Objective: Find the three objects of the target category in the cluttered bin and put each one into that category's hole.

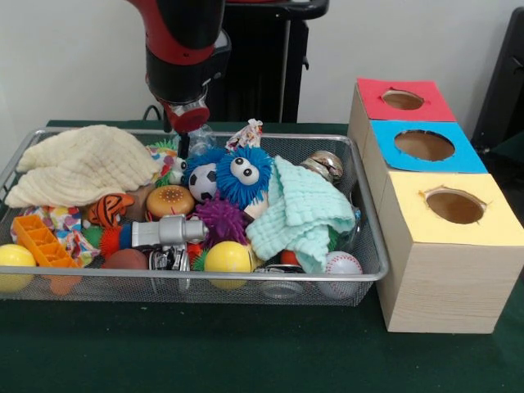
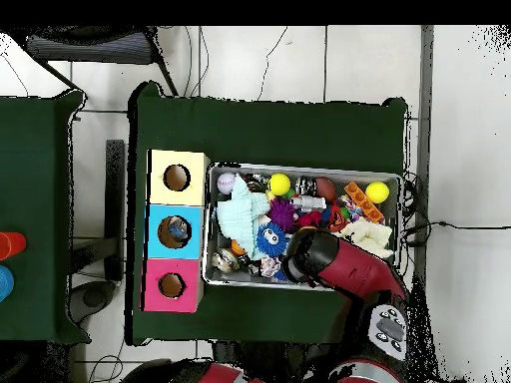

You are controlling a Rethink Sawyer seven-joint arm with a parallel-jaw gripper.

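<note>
The silver wire-mesh bin (image 1: 372,277) sits mid-table, full of toys; it also shows in the overhead view (image 2: 213,277). My gripper (image 1: 183,146) hangs from the red and black arm (image 2: 329,261) down into the bin's far side, left of centre. A see-through creased plastic piece (image 1: 203,136) lies right beside it, partly hidden behind it. More clear plastic shows by the green cloth at the bin's right wall (image 1: 354,228). The red-topped hole (image 1: 402,99) is in the farthest box, to the right of the bin; it also shows in the overhead view (image 2: 172,285).
In the bin are a yellow cloth (image 1: 82,164), a blue furry toy (image 1: 241,173), a green cloth (image 1: 303,213), a soccer ball (image 1: 202,182), yellow balls (image 1: 228,257), a baseball (image 1: 342,264) and shiny cans (image 1: 326,164). The blue-topped (image 1: 424,145) and yellow-topped (image 1: 454,205) holes lie nearer.
</note>
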